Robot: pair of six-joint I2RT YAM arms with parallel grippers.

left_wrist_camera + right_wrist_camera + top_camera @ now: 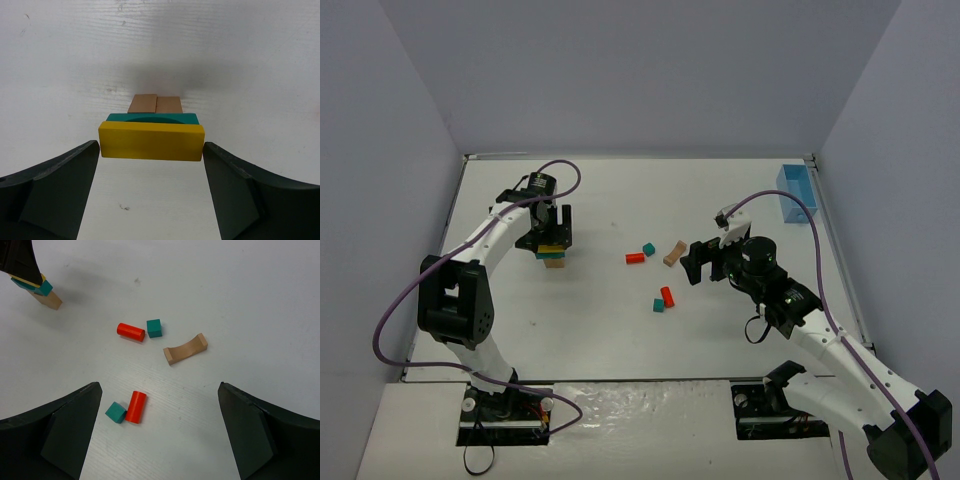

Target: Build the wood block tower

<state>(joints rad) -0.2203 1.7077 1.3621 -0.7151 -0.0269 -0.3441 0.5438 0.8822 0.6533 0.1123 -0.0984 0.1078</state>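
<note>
White table (600, 340) before my arms | left: wood block tower (553, 258) standing on its tan base | centre: red cylinder (634, 258) just beside teal cube (648, 249), tan arch block (674, 252) near them, second red cylinder (667, 296) touching second teal cube (659, 306) | far right edge: light-blue bin (797, 192)

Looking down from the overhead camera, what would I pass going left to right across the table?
Wood block tower, under the left gripper → red cylinder → teal cube → curved tan block → right gripper → light-blue bin. The nearer teal cube and nearer red cylinder overlap the middle, so they are left out.
</note>
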